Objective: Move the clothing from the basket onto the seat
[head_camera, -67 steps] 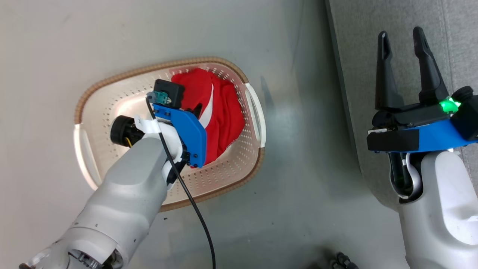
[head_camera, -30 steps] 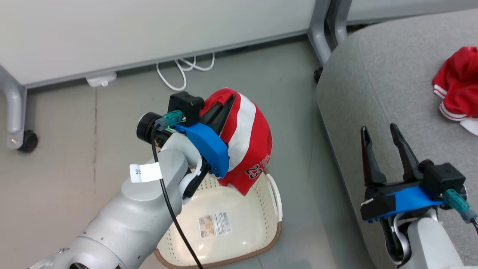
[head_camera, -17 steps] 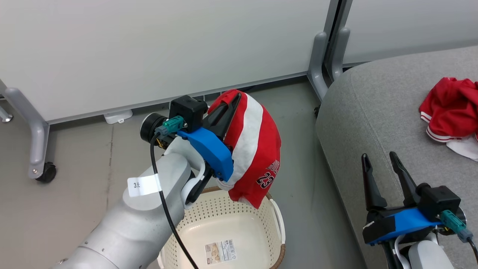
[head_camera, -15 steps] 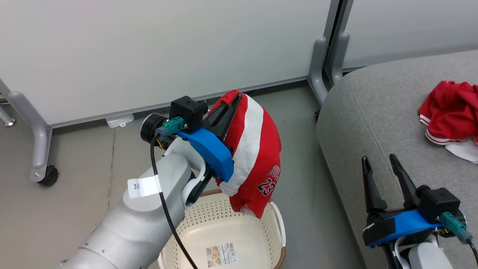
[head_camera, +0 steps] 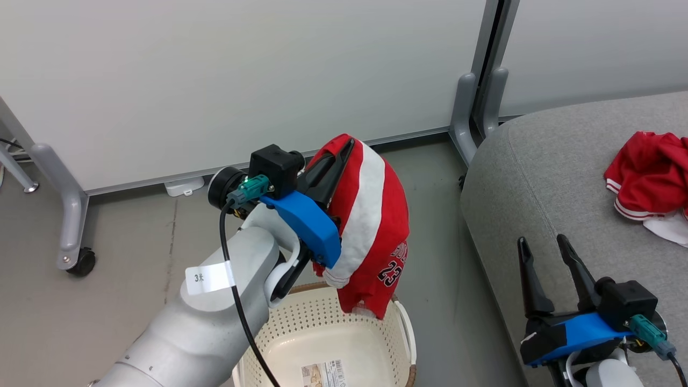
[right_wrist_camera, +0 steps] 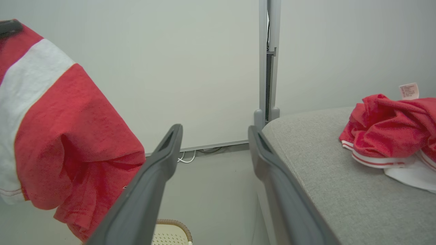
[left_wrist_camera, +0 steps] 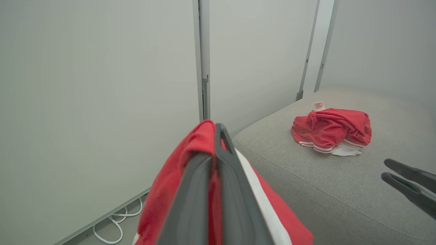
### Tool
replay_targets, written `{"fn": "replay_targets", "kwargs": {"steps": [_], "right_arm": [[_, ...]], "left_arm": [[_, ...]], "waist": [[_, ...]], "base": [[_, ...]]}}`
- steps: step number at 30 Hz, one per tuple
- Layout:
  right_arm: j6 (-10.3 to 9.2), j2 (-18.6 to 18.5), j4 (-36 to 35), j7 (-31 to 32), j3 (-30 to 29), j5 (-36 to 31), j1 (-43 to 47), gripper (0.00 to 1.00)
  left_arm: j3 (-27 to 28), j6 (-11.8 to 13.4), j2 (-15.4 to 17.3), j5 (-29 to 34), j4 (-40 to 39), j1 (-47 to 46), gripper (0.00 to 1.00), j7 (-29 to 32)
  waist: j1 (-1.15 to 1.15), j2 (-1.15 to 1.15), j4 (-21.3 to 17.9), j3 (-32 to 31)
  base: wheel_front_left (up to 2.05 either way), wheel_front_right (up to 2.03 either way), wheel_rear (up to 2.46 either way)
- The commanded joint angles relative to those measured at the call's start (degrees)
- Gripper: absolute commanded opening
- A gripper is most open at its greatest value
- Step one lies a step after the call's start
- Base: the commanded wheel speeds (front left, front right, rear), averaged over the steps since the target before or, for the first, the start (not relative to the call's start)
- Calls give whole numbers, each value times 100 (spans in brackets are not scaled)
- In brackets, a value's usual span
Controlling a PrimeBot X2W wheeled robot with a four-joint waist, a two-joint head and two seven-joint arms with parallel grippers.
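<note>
Red garment [head_camera: 376, 215] with a broad white stripe and a "23" print hangs from the left gripper [head_camera: 348, 144], lifted above the far side of the basket [head_camera: 301, 333]. Its lowest corner overlaps the basket rim in the head view; contact there cannot be told. Left gripper is clamped on a fold at the top of the cloth. In the left wrist view both fingers [left_wrist_camera: 224, 163] lie pressed together, with red fabric on either side.

Basket is cream plastic with perforated walls and a brown rim, and it sits on the grey floor [head_camera: 107, 322] at the bottom of the head view. A paper label [head_camera: 325, 373] is on its bottom.

Grey woven seat [head_camera: 537, 177] stands to the robot's right of the basket, rounded edge toward it. A second garment [head_camera: 647, 174], red with white striped trim, lies crumpled on top of the seat, well apart from the held one. A small white tag [left_wrist_camera: 318, 105] sticks up from it.

Right gripper [head_camera: 540, 240] is released: fingers spread wide, nothing between them, pointing level and forward near the seat's left edge.

Pale panels [head_camera: 215, 80] stand behind on grey legs, one leg with a black wheel [head_camera: 80, 263]. A white cable [left_wrist_camera: 119, 221] loops on the floor under a panel.
</note>
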Motion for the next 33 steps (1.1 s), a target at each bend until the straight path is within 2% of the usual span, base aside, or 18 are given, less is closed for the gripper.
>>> {"fn": "replay_targets", "kwargs": {"steps": [1,8,17,25,33], "right_arm": [[1,-1,-14,0,23,-2,34,100],[1,-1,-98,0,355,-111,-252,100],[1,-1,-57,0,1269,-133,-743,100],[1,-2,110,0,1987,-40,-1254,100],[1,-3,498,-1,2352,-9,-1826,100]], "left_arm": [[38,12,25,34,-31,43,0,-28],[51,44,44,74,-67,-18,0,-29],[46,48,-4,123,-95,-121,0,-29],[10,43,-94,183,-131,-205,0,-29],[-39,33,-170,238,-176,-271,0,-29]], "waist": [[0,0,1,4],[0,0,-5,86],[0,0,10,204],[0,0,79,315],[0,0,130,399]], "base": [[0,0,0],[0,0,0],[0,0,0],[0,0,0],[0,0,0]]}}
